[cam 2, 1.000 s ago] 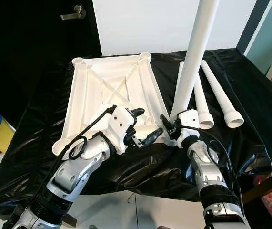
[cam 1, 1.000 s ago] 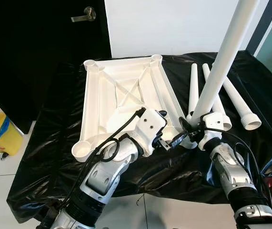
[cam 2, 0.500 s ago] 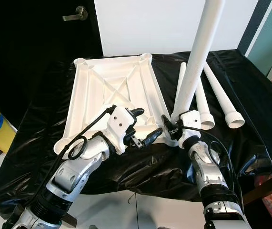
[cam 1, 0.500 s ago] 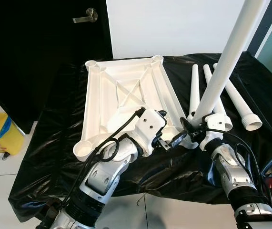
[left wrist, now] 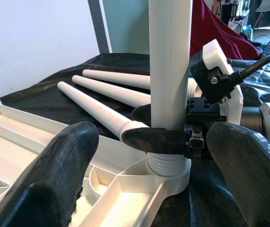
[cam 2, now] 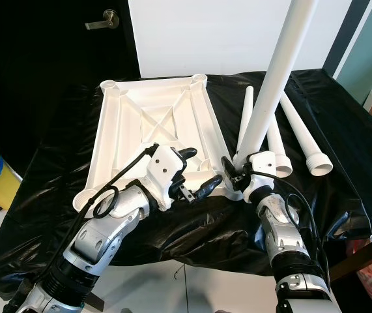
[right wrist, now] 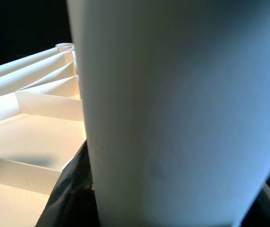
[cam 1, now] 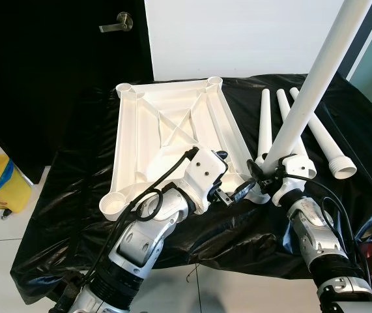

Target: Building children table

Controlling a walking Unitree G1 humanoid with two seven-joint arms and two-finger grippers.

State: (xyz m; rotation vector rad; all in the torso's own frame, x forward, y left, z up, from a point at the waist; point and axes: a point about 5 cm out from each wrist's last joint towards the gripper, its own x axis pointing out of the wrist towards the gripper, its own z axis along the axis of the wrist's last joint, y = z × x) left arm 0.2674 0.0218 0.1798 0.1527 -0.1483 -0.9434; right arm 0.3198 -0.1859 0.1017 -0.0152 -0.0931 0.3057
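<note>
Right gripper [left wrist: 172, 137] clenched around a white leg [cam 1: 303, 101] just above its threaded base, seated upright in the near right corner socket of the upturned tabletop [cam 1: 166, 130]. Left gripper [cam 1: 234, 192] released, fingers spread either side of that socket. Three spare legs [cam 1: 273, 124] flat on the black-draped bench [cam 1: 75, 195].

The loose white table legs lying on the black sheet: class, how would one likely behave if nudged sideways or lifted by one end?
Each loose leg is a round, tapered tube, so a nudge would probably roll it in a curve. It looks like hollow plastic, so likely light and stiff. The smooth surface may slip in the fingers.
</note>
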